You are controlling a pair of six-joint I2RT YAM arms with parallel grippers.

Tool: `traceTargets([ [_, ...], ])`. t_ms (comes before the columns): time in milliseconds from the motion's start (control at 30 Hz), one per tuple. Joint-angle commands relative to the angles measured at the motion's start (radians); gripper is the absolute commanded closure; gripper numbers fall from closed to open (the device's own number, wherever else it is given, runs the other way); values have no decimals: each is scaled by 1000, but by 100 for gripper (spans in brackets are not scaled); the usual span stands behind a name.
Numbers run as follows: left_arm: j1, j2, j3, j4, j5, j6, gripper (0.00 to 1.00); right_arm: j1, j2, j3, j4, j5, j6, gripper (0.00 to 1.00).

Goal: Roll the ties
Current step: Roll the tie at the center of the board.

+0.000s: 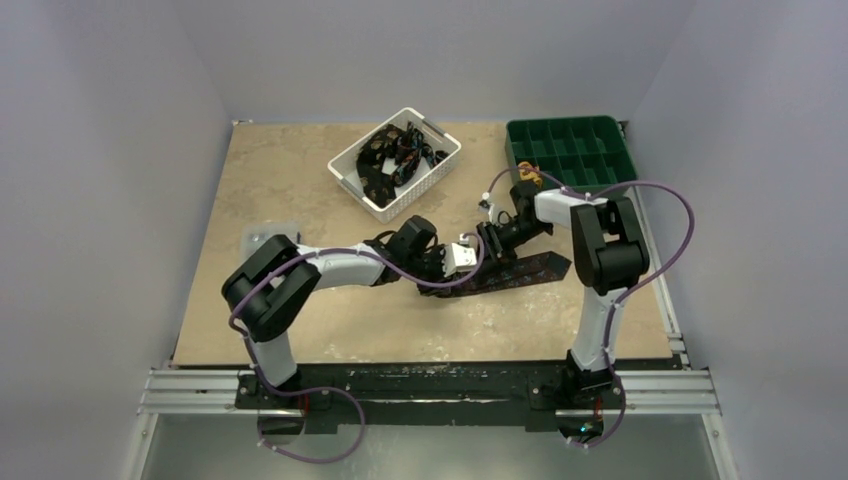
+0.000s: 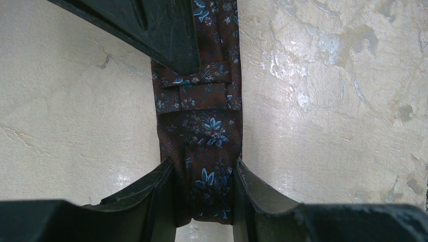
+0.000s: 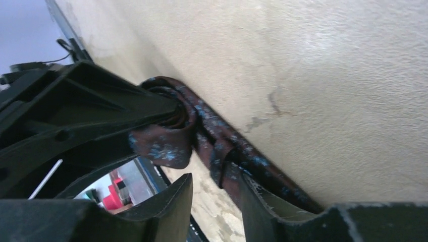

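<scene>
One dark brown tie (image 1: 530,268) with pale blue flowers lies on the table in front of the right arm, running right from both grippers. My left gripper (image 1: 462,262) is shut on the tie's narrow end (image 2: 209,176), which sits folded between its fingers (image 2: 207,194). My right gripper (image 1: 493,248) stands just beyond, its finger (image 2: 161,30) over the tie. In the right wrist view its jaws (image 3: 216,179) are apart, the tie (image 3: 237,151) runs along the right finger, and a curled tie end (image 3: 164,146) hangs from the left gripper (image 3: 75,111).
A white basket (image 1: 440,170) holding more dark ties (image 1: 395,155) stands at the back centre. A green divided tray (image 1: 570,150) sits at the back right, close behind the right arm. The table's right edge rail (image 1: 670,310) runs beside the right arm.
</scene>
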Motion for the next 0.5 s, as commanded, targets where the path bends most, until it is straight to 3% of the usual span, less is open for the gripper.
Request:
traceTargets([
  [0, 7, 65, 9, -142, -65, 25, 78, 1, -102, 1, 21, -101, -41, 55],
  [100, 7, 75, 26, -154, -64, 29, 78, 19, -131, -14, 60, -140, -2, 42],
  [467, 6, 90, 46, -170, -81, 29, 75, 124, -74, -44, 123, -212, 55, 45],
])
